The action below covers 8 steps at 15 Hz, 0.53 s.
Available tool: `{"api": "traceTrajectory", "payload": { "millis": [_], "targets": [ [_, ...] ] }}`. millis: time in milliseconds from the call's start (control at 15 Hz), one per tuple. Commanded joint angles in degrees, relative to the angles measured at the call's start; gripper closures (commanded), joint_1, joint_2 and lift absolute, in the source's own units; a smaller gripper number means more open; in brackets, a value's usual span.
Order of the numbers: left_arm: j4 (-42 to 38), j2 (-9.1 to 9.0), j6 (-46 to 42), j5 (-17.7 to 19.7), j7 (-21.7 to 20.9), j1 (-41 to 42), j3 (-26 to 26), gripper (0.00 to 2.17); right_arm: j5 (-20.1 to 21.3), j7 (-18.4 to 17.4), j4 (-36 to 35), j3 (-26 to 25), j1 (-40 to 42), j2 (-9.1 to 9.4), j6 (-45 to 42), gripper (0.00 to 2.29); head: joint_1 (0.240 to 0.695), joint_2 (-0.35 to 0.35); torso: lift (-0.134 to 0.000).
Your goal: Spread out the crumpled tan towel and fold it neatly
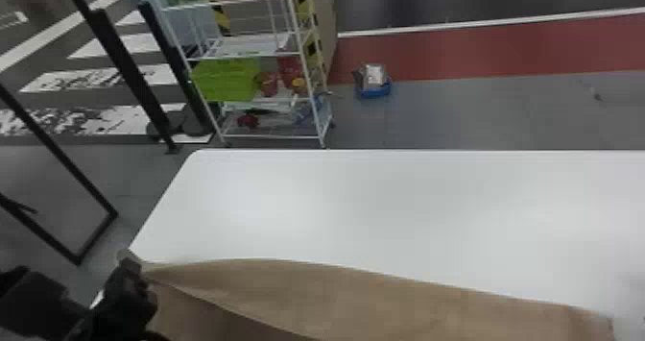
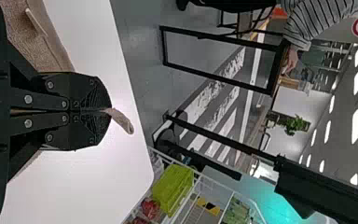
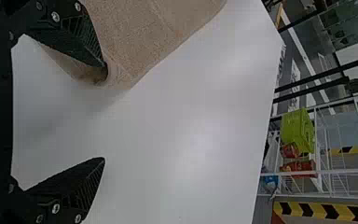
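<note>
In the head view, my left gripper [image 1: 132, 277] is at the table's left edge, holding a corner of the tan towel [image 1: 336, 292]. The towel stretches from there to the right along the near side. The left wrist view has my left gripper [image 2: 107, 110] shut on the towel, a small tip of cloth [image 2: 122, 121] poking out past the fingertips. In the right wrist view, my right gripper [image 3: 105, 114] stands open, one finger against the edge of the towel [image 3: 144, 42], the other apart over the table.
The white table [image 1: 384, 210] extends beyond the towel. Behind it stand a white wire shelf [image 1: 254, 47] with a green basket [image 1: 225, 79] and, on the floor, a blue container [image 1: 374, 91]. Black posts and a black frame stand at the left.
</note>
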Motion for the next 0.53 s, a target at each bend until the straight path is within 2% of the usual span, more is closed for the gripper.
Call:
{"api": "traceTrajectory", "payload": {
  "millis": [0,67,133,267,400,467],
  "targets": [
    [1.04,-0.24,-0.19,0.51,0.77,0.02,-0.16,1.78,0.18,0.0,0.54,1.08,-0.57,-0.43,0.06,0.17,0.695,0.275,-0.122],
    [2.0,-0.24,-0.54,1.56,0.77,0.11,-0.16,1.7,0.18,0.0,0.89,1.6,-0.83,-0.87,0.23,0.17,0.695,0.282,-0.122],
    [2.62,-0.24,-0.71,1.82,0.86,0.19,-0.34,1.51,0.1,0.0,1.24,1.69,-0.92,-1.23,0.23,0.17,0.695,0.287,-0.122],
    [3.76,-0.24,-2.47,1.82,1.39,0.46,-0.95,1.44,0.1,0.0,1.59,1.95,-0.92,-2.1,0.23,0.17,0.695,0.288,-0.122],
    [4.46,-0.24,-5.81,1.82,3.41,1.07,-1.83,1.26,-0.17,0.0,2.03,2.31,-1.09,-2.9,0.23,0.17,0.695,0.286,-0.122],
    [4.82,-0.24,-7.22,1.74,4.64,1.16,-1.92,0.93,-0.17,0.0,2.21,2.39,-1.09,-2.98,0.23,0.17,0.695,0.287,-0.122]
  ]
}}
